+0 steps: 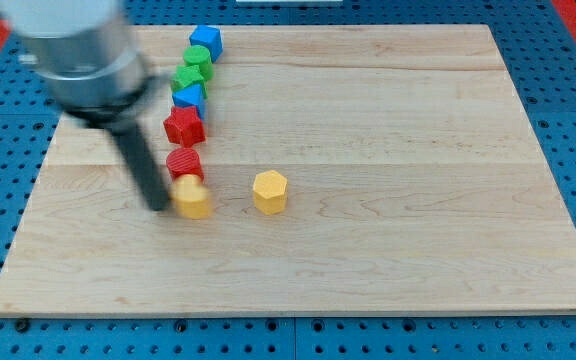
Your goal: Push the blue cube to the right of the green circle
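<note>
Camera view: wooden board (388,200) on blue pegboard (568,120). My tip (158,207) is down on the board, touching or just left of a yellow block (194,197); it's a bare rod, no jaws, nothing held. Column of blocks at the view's upper left, top to bottom: blue cube (206,41), green circle (198,59), green block (190,77), blue block (189,98), red star (184,126), red block (184,163), then the yellow one. Blue cube sits just above the green circle, touching. Yellow hexagon (270,191) apart, to the view's right.
</note>
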